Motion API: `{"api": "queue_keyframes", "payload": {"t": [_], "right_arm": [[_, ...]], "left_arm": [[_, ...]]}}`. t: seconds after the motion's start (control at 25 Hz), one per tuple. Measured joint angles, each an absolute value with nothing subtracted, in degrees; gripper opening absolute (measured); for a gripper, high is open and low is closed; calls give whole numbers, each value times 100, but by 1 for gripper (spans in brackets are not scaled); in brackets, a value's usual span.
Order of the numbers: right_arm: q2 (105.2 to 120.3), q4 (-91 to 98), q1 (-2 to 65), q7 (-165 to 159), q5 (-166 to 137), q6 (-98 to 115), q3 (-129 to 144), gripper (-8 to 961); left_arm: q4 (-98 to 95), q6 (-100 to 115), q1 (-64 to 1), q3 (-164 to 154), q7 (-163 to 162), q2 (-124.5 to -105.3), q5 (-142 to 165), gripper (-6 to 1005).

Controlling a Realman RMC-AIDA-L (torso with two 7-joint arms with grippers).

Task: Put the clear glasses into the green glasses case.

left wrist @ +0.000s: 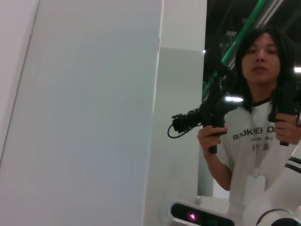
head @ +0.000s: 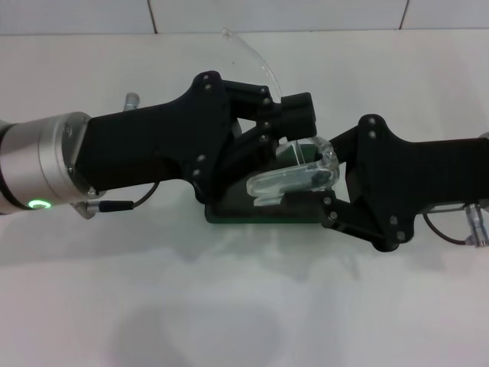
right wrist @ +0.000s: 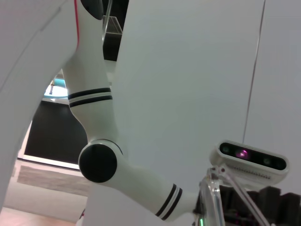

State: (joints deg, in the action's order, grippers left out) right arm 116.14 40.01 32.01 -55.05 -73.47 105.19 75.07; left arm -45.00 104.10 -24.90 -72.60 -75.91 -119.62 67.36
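Note:
The clear glasses (head: pixel 299 174) are held tilted over the green glasses case (head: pixel 252 213) in the middle of the table. One thin clear arm (head: pixel 252 57) sticks up and back from them. My left gripper (head: pixel 299 115) comes in from the left and is shut on that arm, high above the case. From the right, my right gripper (head: pixel 330 177) holds the lens end of the glasses. Most of the case is hidden under both grippers. A clear piece of the glasses (right wrist: pixel 212 197) shows in the right wrist view.
The white table (head: pixel 244 306) spreads out around the case, with a white tiled wall (head: pixel 275 14) at the back. In the left wrist view a person (left wrist: pixel 258 117) stands holding hand-held controllers. The robot's left wrist camera (right wrist: pixel 251 157) shows in the right wrist view.

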Motion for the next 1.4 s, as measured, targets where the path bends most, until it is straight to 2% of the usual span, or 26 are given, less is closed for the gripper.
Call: {"api": "queue_keyframes", "payload": {"t": [1.4], "right_arm": [[11619,3994,3163,-5372,-7333,10423,7523,120]], "left_arm": [[-4539,10531,-2500,-6684,-7699,-11945,6738,68]]}}
